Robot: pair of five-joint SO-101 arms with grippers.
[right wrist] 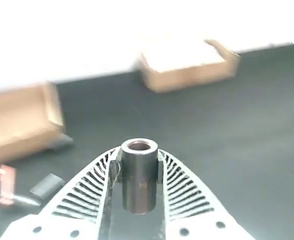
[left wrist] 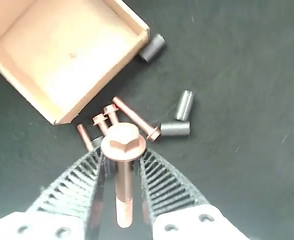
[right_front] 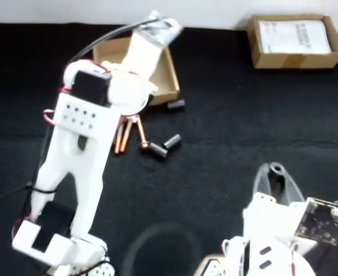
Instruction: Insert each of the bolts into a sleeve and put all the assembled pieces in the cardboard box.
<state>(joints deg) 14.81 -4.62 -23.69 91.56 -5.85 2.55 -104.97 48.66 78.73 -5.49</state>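
Note:
My left gripper (left wrist: 122, 150) is shut on a copper bolt (left wrist: 122, 185), its hex head out past the fingertips, above the table beside the open cardboard box (left wrist: 61, 50). Several loose copper bolts (left wrist: 136, 117) lie fanned out just off the box corner, with dark sleeves (left wrist: 184, 105) (left wrist: 175, 129) beside them and a third sleeve (left wrist: 152, 47) against the box wall. My right gripper (right wrist: 138, 155) is shut on a dark sleeve (right wrist: 138, 180), bore end outward. In the high view this gripper (right_front: 276, 169) sits at the lower right, away from the bolts (right_front: 125, 135).
The left arm (right_front: 82, 149) covers part of the cardboard box (right_front: 171, 75). A second, open cardboard box (right_front: 295, 40) with a white sheet inside stands at the back right. Black cloth between the two arms is bare.

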